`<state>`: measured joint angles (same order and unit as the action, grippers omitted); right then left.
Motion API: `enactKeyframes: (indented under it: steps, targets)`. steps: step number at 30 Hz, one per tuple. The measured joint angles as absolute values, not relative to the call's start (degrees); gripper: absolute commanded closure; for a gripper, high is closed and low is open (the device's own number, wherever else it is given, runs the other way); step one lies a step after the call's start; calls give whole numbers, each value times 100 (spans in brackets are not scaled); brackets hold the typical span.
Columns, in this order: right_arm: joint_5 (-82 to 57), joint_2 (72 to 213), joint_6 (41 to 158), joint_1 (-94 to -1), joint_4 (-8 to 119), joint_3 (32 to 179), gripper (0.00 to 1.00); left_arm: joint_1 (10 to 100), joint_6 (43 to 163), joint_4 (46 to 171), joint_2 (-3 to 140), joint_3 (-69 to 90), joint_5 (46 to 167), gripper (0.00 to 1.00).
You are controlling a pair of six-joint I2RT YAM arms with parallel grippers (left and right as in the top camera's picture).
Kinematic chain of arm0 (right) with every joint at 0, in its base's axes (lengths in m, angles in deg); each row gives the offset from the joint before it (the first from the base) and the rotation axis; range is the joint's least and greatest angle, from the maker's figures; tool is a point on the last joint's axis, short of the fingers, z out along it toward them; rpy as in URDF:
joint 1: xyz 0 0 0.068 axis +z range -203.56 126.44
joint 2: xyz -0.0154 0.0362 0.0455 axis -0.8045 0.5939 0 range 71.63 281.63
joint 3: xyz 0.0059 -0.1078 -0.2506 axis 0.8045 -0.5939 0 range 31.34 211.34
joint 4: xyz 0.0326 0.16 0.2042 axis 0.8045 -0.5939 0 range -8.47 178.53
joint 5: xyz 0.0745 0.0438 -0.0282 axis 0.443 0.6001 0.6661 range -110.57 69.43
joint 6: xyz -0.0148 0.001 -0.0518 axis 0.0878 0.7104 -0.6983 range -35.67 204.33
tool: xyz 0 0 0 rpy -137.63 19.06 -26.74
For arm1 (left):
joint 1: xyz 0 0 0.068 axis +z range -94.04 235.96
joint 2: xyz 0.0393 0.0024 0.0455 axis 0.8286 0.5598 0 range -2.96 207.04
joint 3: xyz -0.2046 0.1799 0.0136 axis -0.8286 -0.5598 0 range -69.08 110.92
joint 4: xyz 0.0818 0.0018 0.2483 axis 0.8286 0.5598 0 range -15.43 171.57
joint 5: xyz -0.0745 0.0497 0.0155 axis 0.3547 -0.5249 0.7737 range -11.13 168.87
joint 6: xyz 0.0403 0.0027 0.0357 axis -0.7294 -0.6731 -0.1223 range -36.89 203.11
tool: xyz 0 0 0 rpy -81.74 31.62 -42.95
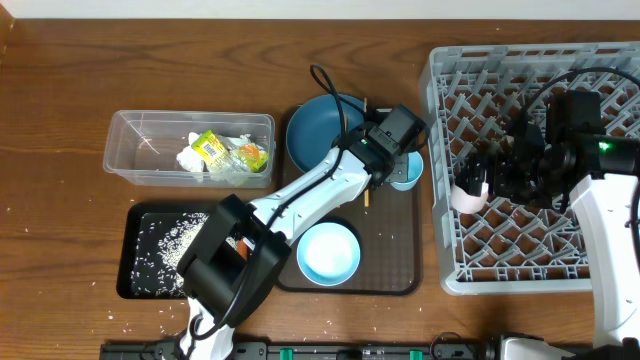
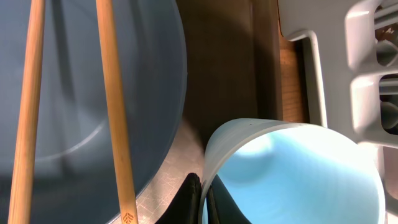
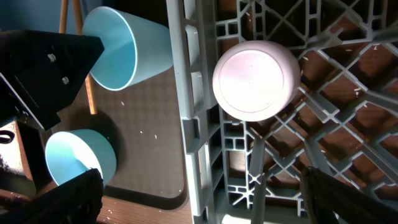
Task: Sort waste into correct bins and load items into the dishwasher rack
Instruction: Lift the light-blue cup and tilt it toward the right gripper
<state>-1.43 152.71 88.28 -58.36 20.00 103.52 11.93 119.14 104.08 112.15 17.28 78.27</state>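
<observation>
Left gripper (image 2: 202, 204): fingers clamped together on the rim wall of the light blue cup (image 2: 298, 180), which stands on the brown serving tray (image 1: 390, 265).
Beside those fingers: the wooden chopsticks (image 2: 112, 112) lie across the dark blue plate (image 1: 315, 135), just past the cup.
Right gripper (image 1: 495, 178): fingers spread wide, holding nothing. The pale pink cup (image 3: 255, 79) sits upside down just ahead of them in the dishwasher rack (image 3: 186, 74).
Done, I'd say: the pink cup is racked. The snack wrapper (image 1: 210, 148) and white paper (image 1: 192, 160) are in the clear tub (image 1: 130, 150), and the rice (image 1: 165, 250) and carrot are in the black tray (image 1: 126, 250).
Left to do: the light blue cup, the light blue bowl (image 1: 328, 252), the plate and the chopsticks are all on the serving tray, well apart from the right fingers. A few stray grains dot the table (image 1: 60, 100).
</observation>
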Motion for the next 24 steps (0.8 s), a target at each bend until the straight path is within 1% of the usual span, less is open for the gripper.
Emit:
enactKeyframes:
  steps: [7,14,19,24]
  targets:
    - [-143,15271,8828,-5836,2002,10352,1,1265,11912,10421,11014,1728,7976,94]
    - [-143,15271,8828,-5836,2002,10352,1,1684,11910,10745,9775,1728,8605,94]
    - [-143,15271,8828,-5836,2000,10352,1,2268,11597,11239,8909,1728,9610,94]
    - [-143,15271,8828,-5836,2002,10352,1,3105,11055,11980,8483,1728,11149,94]
